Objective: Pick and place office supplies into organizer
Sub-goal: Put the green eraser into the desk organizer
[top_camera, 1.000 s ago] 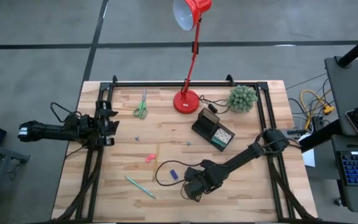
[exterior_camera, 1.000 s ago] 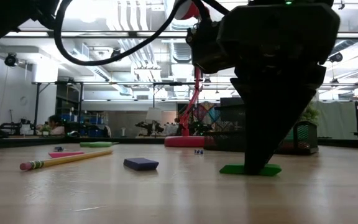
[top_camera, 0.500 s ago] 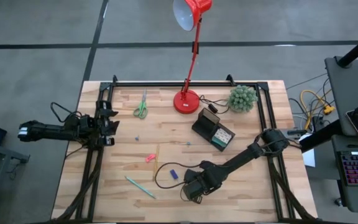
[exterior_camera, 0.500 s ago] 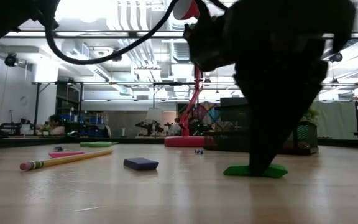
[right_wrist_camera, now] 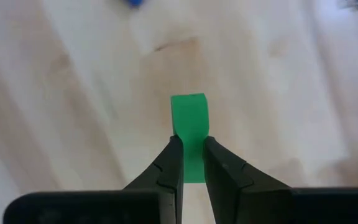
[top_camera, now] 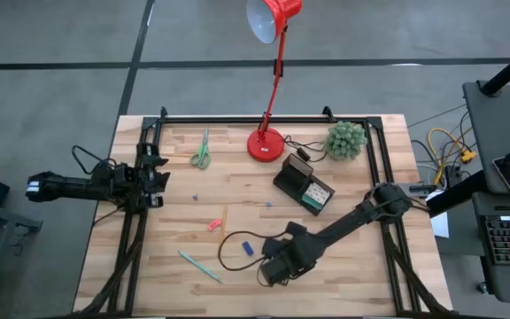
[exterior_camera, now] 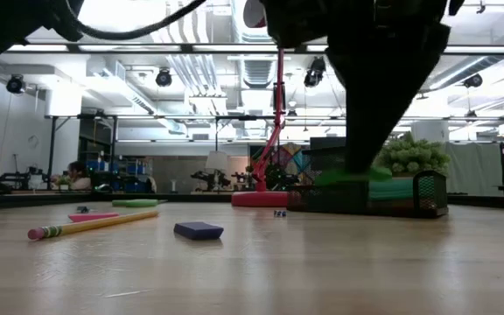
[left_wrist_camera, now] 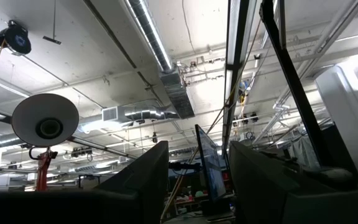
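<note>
Clearly the right pincer (right_wrist_camera: 190,163) has its two dark fingers (right_wrist_camera: 169,171) clamped on the green piece (right_wrist_camera: 189,127), a small flat rectangle held by its middle; in the low view that piece (exterior_camera: 350,176) hangs above the wood, clear of the tabletop (exterior_camera: 252,271), under the dark bulk of the arm; from above, the right pincer (top_camera: 274,268) sits over the near part of the tabletop (top_camera: 184,195), with the blue piece (top_camera: 247,248) just beside it toward the left.

Farther back and to the right stands the organizer (top_camera: 304,185), a black tray set at an angle, near the red lamp base (top_camera: 266,144) and the green ball-shaped plant (top_camera: 345,139); the green piece is well apart from it.

Other supplies lie loose on the wood: the green-handled scissors (top_camera: 201,156) near the far edge, the pink piece (top_camera: 214,225) and yellow pencil (top_camera: 222,229) side by side in the middle, the teal pen (top_camera: 199,265) near the front.

Meanwhile the left pincer (top_camera: 158,173) waits at the left edge of the tabletop; its wrist view shows its fingers (left_wrist_camera: 143,180) apart, with nothing between them, pointing up at the ceiling.
</note>
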Tool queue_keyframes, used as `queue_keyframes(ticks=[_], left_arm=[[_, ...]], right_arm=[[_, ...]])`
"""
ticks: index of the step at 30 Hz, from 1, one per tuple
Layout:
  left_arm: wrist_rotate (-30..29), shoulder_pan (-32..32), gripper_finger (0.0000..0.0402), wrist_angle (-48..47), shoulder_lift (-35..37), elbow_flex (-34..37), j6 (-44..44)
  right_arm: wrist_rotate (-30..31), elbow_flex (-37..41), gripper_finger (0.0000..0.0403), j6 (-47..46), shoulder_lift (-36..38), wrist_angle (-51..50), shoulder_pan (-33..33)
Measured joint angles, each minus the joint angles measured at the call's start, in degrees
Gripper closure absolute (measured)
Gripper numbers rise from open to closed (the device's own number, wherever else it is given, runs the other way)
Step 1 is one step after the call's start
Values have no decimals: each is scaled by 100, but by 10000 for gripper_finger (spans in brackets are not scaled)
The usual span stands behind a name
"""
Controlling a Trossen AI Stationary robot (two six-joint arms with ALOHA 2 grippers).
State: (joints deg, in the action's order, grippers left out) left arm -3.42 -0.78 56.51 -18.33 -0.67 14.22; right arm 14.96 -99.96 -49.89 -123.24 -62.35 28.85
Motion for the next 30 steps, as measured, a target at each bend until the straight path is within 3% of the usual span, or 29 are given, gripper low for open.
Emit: queue_keyframes(ticks=[8,30], left_arm=[[0,0,246,0,0,0,-2],[1,0,246,2,-2,0,-7]], right_arm=[[602,-222,360,61,7,-799,-283],[1085,-120,360,1047,22,-1242,-1881]])
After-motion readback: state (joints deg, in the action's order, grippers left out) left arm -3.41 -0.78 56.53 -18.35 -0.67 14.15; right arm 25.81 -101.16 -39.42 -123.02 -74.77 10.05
